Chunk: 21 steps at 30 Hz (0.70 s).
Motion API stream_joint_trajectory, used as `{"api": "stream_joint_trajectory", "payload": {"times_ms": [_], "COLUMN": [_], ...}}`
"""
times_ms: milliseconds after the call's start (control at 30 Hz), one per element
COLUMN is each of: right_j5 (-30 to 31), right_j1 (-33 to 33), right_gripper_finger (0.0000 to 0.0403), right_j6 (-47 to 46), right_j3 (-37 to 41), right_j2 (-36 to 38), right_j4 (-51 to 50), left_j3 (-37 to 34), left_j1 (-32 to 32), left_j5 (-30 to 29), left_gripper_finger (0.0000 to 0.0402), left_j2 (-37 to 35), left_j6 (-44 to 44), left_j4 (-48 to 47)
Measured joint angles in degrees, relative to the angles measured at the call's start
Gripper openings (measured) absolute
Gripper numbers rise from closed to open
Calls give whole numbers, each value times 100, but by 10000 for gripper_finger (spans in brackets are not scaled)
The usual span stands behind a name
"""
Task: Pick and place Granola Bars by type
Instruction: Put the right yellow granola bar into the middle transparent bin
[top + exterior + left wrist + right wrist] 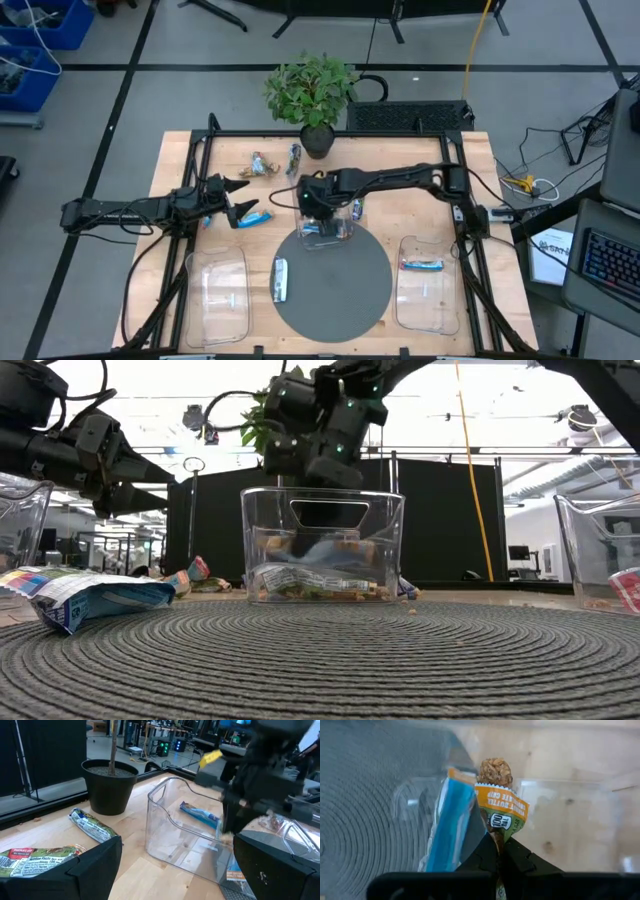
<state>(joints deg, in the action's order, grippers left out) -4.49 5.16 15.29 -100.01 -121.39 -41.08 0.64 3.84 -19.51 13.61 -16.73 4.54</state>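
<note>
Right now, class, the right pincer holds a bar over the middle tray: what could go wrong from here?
1. The right pincer pinches only the wrapper end of the orange-green bar, so it might slip or tear.
2. The middle clear tray already holds a blue bar, so dropping here may mix types.
3. The left pincer hovers open nearby; the arms could clash.

1. Both arms are dark, nearly black, built from slim tube-like links with chunkier blocks at the joints.
2. The left gripper ends in two black, pointed fingers with broad flat faces.
3. The right gripper has matte black fingers tapering to narrow tips.
4. Small green lights glow on the right arm's wrist block.
5. Thin black cables loop off that wrist.
</note>
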Motion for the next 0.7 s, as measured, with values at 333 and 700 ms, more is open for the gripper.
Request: {"api": "stream_joint_trajectory", "payload": {"times_ms": [333,700], "right_j5": [-4,4], "right_j1": [-56,-71], "right_gripper_finger": [0,31], "right_j6": [58,340], "right_j3": [0,4], "right_j2": [-371,-388], "right_j4": [137,204], "left_j3": [0,0], "left_j1": [-2,-2], "left_j5": [-2,-2], "left_gripper_finger": [379,379], "left_j2": [0,0], "left_j6": [0,0], "left_j4": [0,0]}}
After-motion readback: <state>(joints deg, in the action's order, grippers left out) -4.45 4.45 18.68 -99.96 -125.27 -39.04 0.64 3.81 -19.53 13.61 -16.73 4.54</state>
